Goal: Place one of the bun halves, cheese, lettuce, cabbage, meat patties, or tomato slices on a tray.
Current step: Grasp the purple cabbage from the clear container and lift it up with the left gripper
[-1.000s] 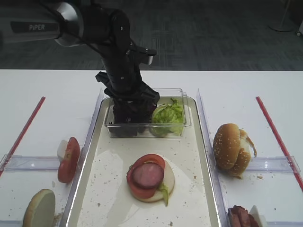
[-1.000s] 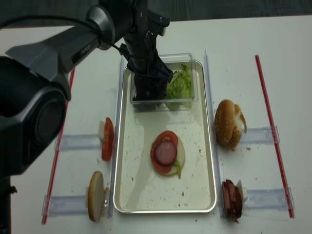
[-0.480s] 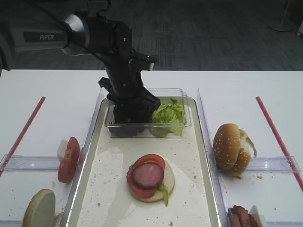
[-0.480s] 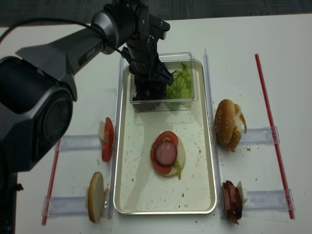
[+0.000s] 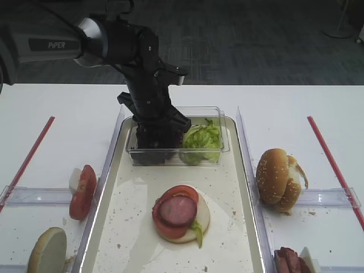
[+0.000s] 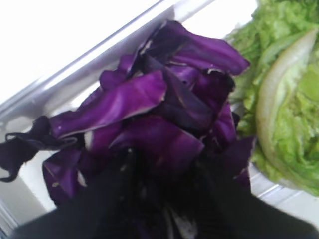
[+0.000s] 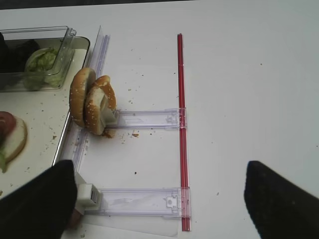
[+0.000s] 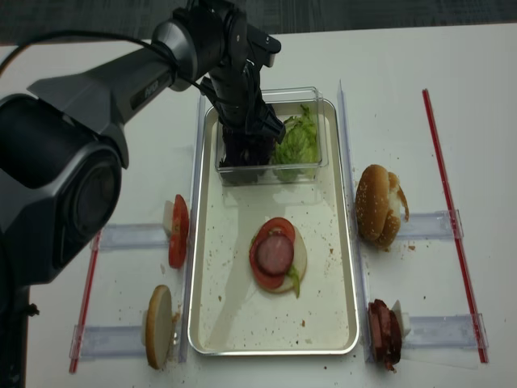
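Observation:
My left gripper [image 5: 153, 142] reaches down into the left half of a clear tub [image 5: 219, 128] at the far end of the cream tray [image 5: 227, 187]. In the left wrist view its dark fingers [image 6: 119, 199] are closed into a bunch of purple cabbage [image 6: 149, 109], with green lettuce [image 6: 284, 99] just to the right. Lettuce [image 5: 200, 139] fills the tub's right half. On the tray lies a bun half topped with tomato and a meat patty [image 5: 177, 211]. My right gripper [image 7: 159, 199] hangs open over the bare table, holding nothing.
Two bun halves [image 5: 277, 179] stand on a clear holder right of the tray, with meat patties [image 5: 290, 263] nearer the front. Tomato slices [image 5: 83, 190] and another bun half [image 5: 46, 250] stand left of the tray. Red strips [image 5: 333, 165] mark both sides.
The left gripper's jaws have narrowed onto the cabbage inside the tub. The arm has shifted only slightly; nothing else moved.

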### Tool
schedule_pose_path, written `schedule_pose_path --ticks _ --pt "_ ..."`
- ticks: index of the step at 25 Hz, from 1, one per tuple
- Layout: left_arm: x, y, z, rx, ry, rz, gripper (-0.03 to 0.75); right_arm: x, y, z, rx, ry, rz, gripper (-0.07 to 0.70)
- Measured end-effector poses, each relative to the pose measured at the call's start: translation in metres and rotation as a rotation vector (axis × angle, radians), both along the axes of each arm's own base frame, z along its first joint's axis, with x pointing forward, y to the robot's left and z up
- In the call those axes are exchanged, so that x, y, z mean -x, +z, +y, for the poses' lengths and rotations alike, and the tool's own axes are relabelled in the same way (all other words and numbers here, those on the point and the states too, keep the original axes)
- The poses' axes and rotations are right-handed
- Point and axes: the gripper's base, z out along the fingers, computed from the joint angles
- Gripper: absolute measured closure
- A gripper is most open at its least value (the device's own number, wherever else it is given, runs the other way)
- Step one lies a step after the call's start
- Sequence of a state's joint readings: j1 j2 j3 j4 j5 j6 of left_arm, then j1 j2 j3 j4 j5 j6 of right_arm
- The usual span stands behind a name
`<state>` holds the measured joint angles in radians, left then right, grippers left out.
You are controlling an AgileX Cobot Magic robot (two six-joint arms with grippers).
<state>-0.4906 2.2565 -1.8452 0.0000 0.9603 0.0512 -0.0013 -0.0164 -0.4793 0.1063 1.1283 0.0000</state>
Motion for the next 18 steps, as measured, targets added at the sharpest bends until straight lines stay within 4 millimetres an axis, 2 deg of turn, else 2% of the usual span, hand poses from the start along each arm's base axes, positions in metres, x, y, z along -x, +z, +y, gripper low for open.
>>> schedule_pose_path --ticks 3,5,12,18 --pt "0.000 0.000 0.000 0.000 0.000 0.000 0.669 0.000 0.000 0.000 0.000 0.000 0.000 -0.060" --pt "-0.001 0.002 0.000 -0.008 -0.003 -0.005 0.711 0.000 0.000 0.000 0.000 0.000 0.000 -0.060" --pt "-0.001 0.011 0.001 -0.021 -0.005 -0.001 0.719 0.000 0.000 0.000 0.000 0.000 0.000 -0.060" --pt "0.003 0.045 0.003 0.007 -0.003 -0.053 0.720 0.000 0.000 0.000 0.000 0.000 0.000 -0.060"
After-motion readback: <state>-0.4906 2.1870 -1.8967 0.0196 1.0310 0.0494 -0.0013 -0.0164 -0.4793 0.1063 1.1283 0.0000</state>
